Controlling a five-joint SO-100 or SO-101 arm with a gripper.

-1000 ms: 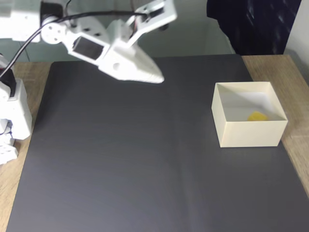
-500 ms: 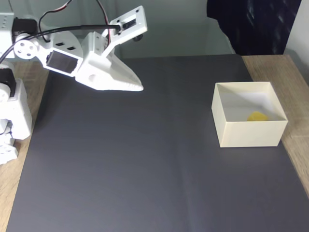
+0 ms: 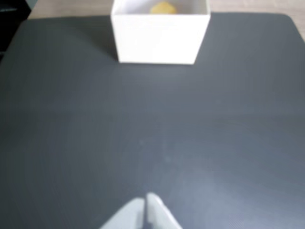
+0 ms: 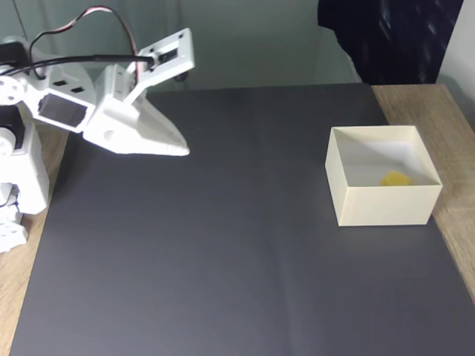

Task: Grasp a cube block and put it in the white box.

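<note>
The yellow cube block (image 4: 395, 179) lies on the floor of the white box (image 4: 382, 206), at the right of the dark mat in the fixed view. In the wrist view the cube block (image 3: 163, 7) shows over the near wall of the white box (image 3: 157, 39) at the top edge. My white gripper (image 4: 184, 150) hangs above the mat's left part, far from the box, tips pointing right. Its fingertips (image 3: 146, 200) meet at the bottom of the wrist view with nothing between them. The gripper is shut and empty.
A dark grey mat (image 4: 223, 245) covers most of the wooden table (image 4: 453, 222). The arm's white base (image 4: 18, 185) stands at the left edge. A dark object (image 4: 386, 37) sits behind the table at the upper right.
The arm has drawn back to the left and lowered, moving the shut gripper farther from the box. The cube and the box have not moved.
</note>
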